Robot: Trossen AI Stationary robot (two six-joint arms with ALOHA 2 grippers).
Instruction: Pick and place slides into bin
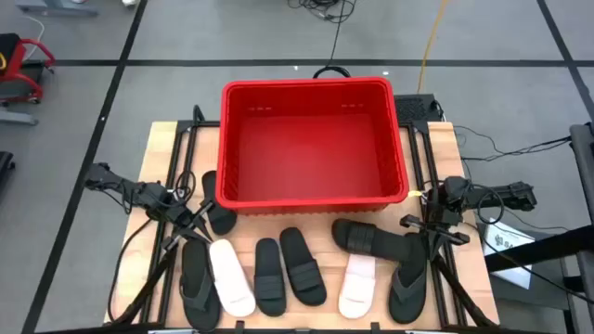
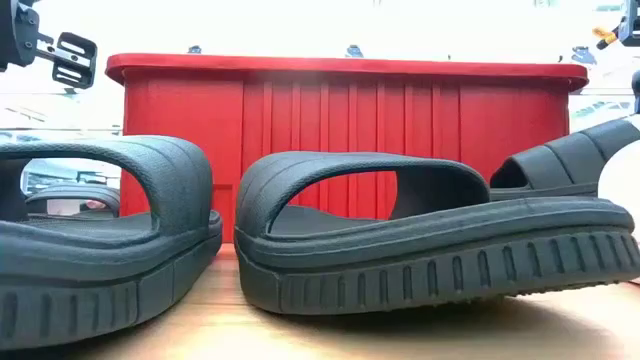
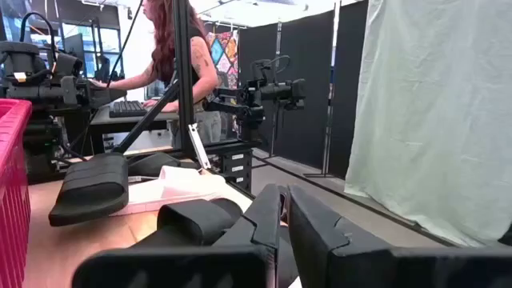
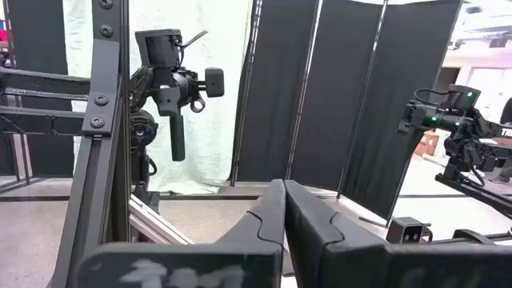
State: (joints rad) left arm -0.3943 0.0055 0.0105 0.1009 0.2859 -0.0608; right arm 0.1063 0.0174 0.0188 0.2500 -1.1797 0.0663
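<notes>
Nothing in either pincer

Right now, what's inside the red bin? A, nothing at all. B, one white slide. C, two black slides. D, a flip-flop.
A: the high view shows the bin's floor bare, with every slide lying on the table in front of it.
</notes>
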